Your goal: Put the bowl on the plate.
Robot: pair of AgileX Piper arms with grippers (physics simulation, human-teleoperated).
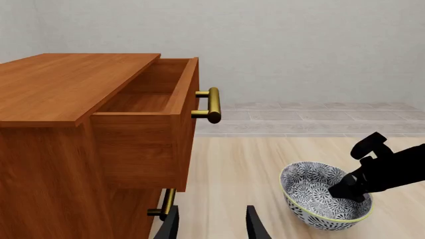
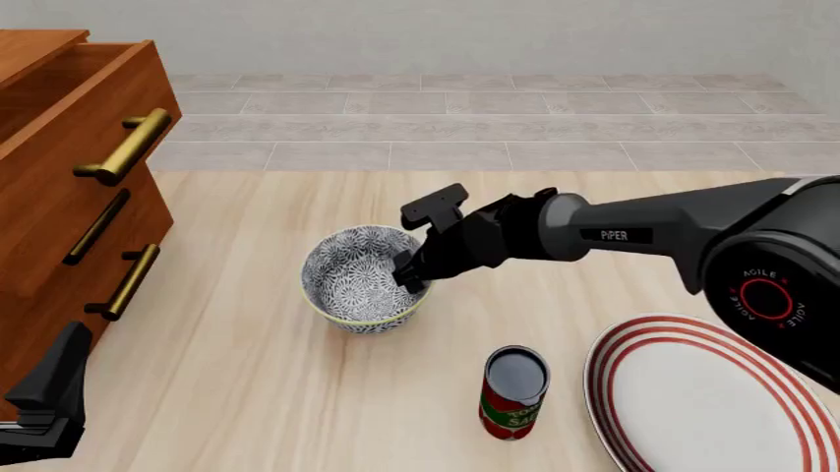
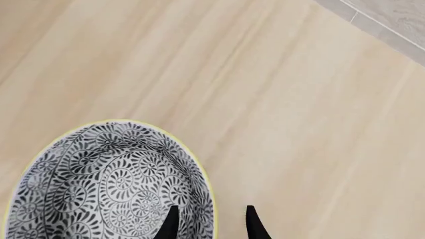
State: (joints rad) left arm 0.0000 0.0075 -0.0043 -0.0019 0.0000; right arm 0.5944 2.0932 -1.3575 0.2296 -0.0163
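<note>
While the left gripper [image 1: 211, 224] is waiting with spread jaws beside the brown wooden drawer cabinet [image 1: 79, 129], its wrist view is showing the right gripper [image 1: 349, 189] reaching into the deep grey-and-white floral ceramic bowl [image 1: 312, 186]. In the front view, the bowl is standing on the pale wooden table [image 2: 263, 374], left of the red can [image 2: 512, 393] and the large white red-ringed plate [image 2: 695, 403]. In the right wrist view, the fingers [image 3: 171, 224] are straddling the bowl's right rim, open, not pinching yet. If they are closing too shallow, the smooth rim could slip out; a low carry could knock the can.

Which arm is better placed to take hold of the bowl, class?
The right. Its hand straddles the bowl rim, one finger inside; the plate lies on its side. The left hand sits by the drawers.
</note>
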